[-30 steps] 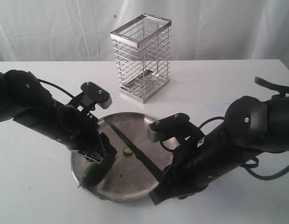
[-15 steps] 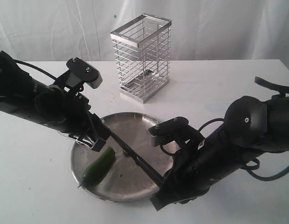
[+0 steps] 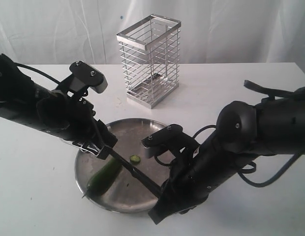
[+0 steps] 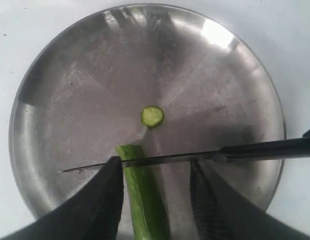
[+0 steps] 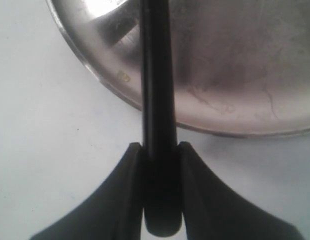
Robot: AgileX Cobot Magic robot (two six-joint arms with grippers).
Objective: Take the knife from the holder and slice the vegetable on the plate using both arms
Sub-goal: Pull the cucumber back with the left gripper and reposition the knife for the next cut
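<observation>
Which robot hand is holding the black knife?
The right gripper holds it: its fingers are shut on the knife handle. The left gripper is open, raised above the vegetable.

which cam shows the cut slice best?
Left wrist view: the slice lies unobstructed on the plate, just beyond the knife. Exterior view shows it small. Right wrist view doesn't show it.

A large round stainless-steel plate (image 4: 235,65) with a raised rim lies flat on the white table, and a tall chrome wire holder (image 3: 151,59) stands upright well behind it. On the plate lies an elongated dark green vegetable (image 4: 142,200), its cut end facing a small pale-green round slice (image 4: 152,116) lying apart near the centre. A slim all-black knife (image 4: 195,156) stretches across the plate with its blade lying across the vegetable just behind the cut end, its handle (image 5: 157,150) reaching out over the rim.
</observation>
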